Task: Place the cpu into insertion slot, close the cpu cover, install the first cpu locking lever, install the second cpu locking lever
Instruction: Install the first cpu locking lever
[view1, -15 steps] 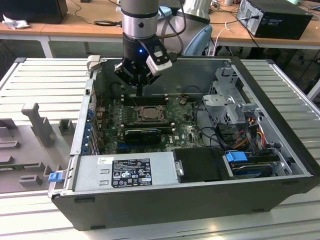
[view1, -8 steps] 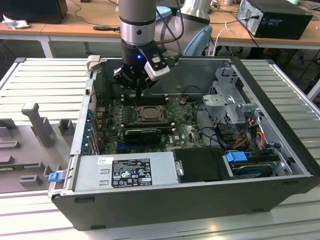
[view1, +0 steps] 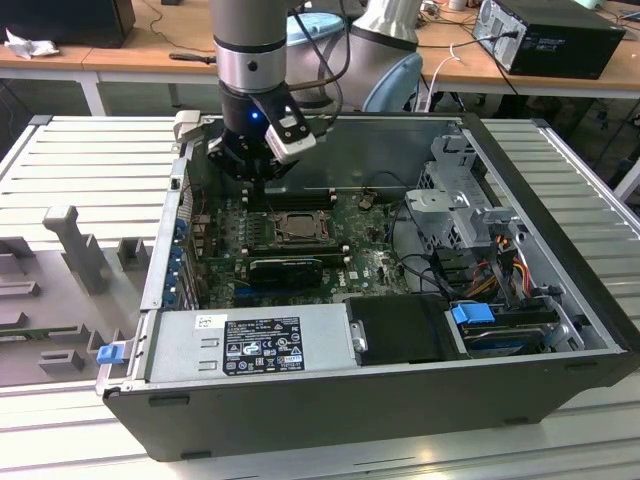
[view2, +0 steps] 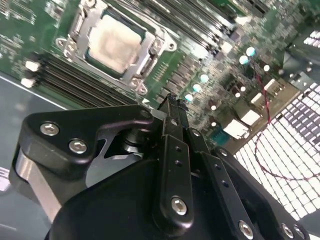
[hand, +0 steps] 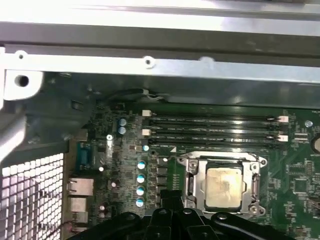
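Chip (hand: 223, 187), square, pale dull metal, sat in its socket (hand: 191, 181) under the grey frame plate (hand: 251, 165), just beside the black pincer (view2: 172, 107), whose fingers were pressed together, holding nothing.

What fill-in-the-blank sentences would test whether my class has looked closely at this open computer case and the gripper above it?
1. The cpu sits inside the insertion ____.
2. The cpu cover lies ____ around the chip.
3. The motherboard around the socket is coloured ____.
4. The gripper holds ____.

Missing words: slot; closed; green; nothing
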